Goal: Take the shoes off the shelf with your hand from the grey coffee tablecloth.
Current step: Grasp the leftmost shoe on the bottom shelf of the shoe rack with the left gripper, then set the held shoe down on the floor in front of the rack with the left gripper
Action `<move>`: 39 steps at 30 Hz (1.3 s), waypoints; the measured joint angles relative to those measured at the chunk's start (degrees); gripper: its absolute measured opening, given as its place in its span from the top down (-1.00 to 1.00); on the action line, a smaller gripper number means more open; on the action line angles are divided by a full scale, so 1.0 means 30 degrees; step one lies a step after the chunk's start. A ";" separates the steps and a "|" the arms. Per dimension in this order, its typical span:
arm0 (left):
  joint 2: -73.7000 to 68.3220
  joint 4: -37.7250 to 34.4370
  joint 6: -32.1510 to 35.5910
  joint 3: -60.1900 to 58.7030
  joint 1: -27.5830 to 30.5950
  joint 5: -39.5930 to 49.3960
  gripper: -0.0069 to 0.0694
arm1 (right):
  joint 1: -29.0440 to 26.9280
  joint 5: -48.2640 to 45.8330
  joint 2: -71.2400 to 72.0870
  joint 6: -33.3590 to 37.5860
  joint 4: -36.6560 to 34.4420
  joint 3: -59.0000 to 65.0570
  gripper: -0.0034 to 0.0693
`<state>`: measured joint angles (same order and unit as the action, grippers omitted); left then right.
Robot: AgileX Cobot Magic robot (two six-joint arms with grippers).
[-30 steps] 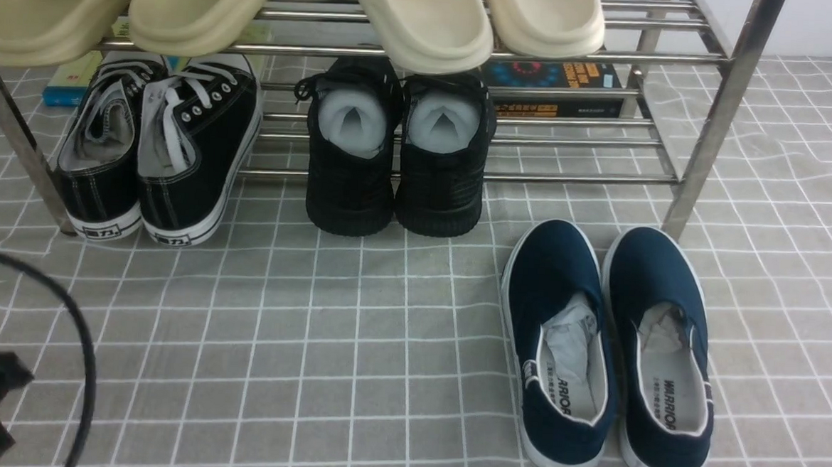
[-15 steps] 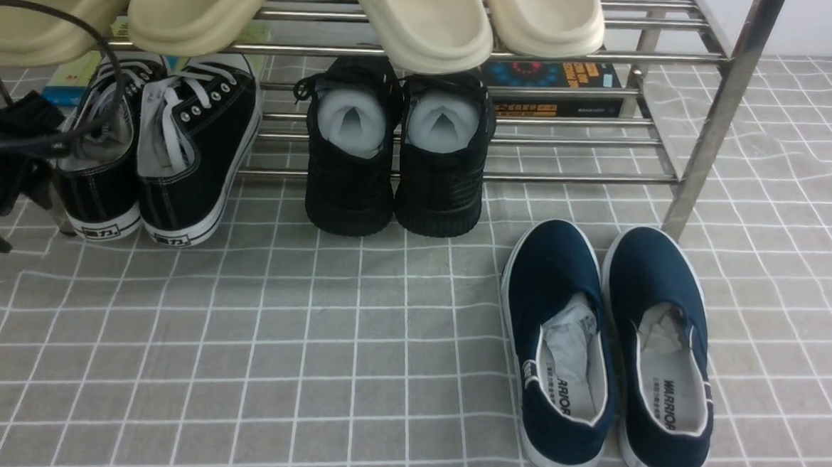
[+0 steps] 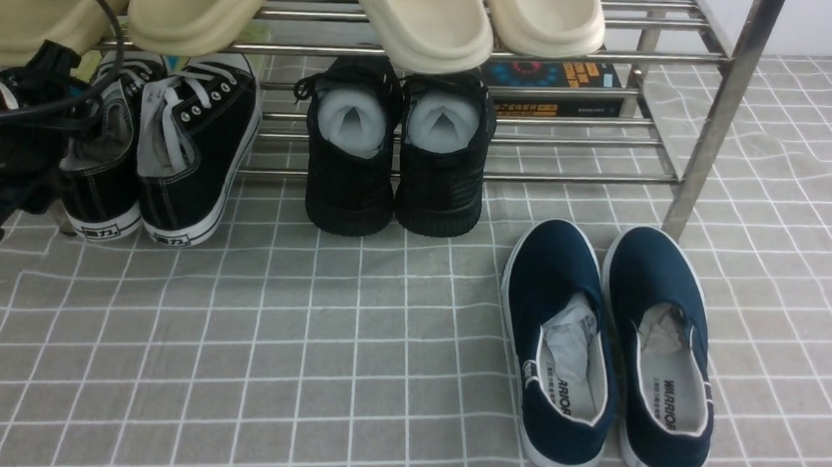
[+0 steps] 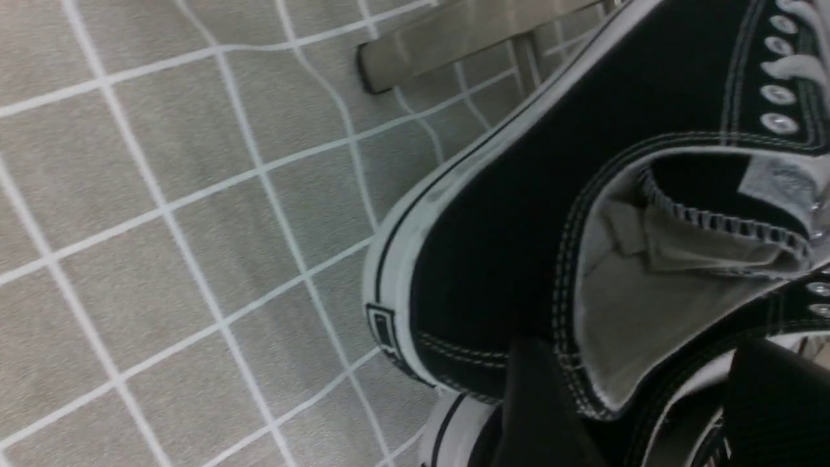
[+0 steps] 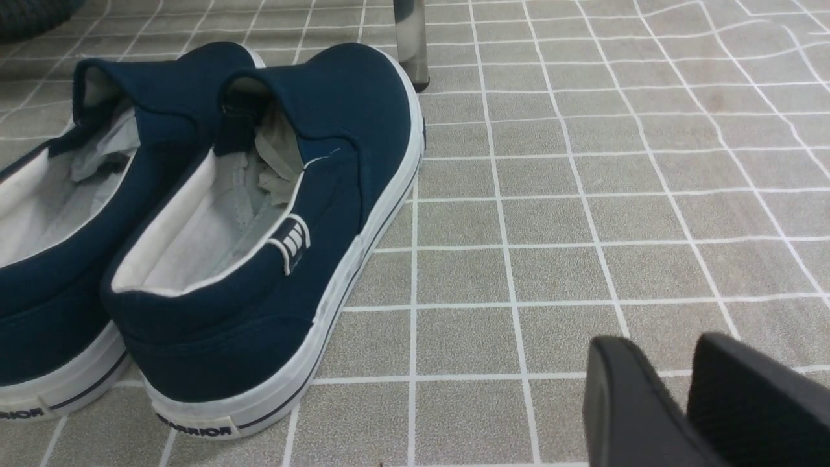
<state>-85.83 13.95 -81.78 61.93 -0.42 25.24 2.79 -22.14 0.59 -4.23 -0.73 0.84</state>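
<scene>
LEFT TOOL AT THE SNEAKERS: The left tool [image 4: 648, 363] hangs at the heels of the shoes [image 3: 157, 149]. Its fingers [image 4: 538, 402] are spread wide and released, and one shoe's heel opening shows between them. The pair sits at ten o'clock in the front view, toes in on the bottom tier of the shelf [image 3: 721, 114], heels out toward the cloth [image 3: 310, 342]. Black mesh sneakers [image 3: 398, 161] stand at their three o'clock. Navy slip-ons [image 3: 606, 350] lie on the cloth at four o'clock. The right tool [image 5: 674, 363] hovers low beside the slip-ons, its fingers close together and holding nothing.
</scene>
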 joint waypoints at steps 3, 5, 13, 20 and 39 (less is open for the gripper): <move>-0.0499 0.0021 0.0000 0.0000 0.0000 0.0075 -0.26 | 0.0000 0.0000 0.0000 0.0000 0.0000 0.0000 0.41; -0.1038 0.0021 -0.0020 0.0000 0.0000 0.0305 -0.26 | 0.0000 0.0000 0.0000 0.0000 0.0000 0.0000 0.41; -0.1917 0.0059 -0.0073 0.0000 0.0000 0.0289 -0.03 | 0.0000 0.0000 0.0000 0.0000 0.0000 0.0000 0.37; -0.1806 0.0627 -0.0053 0.0000 0.0000 0.1544 0.68 | 0.0000 0.0000 0.0000 0.0000 0.0000 0.0000 0.34; 0.3332 0.0876 0.1024 -0.3503 0.0014 0.9588 0.68 | 0.0000 0.0000 0.0000 0.0000 0.0000 0.0000 0.30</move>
<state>-75.83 16.58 -78.71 51.42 -0.38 54.00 2.79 -22.14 0.59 -4.23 -0.73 0.84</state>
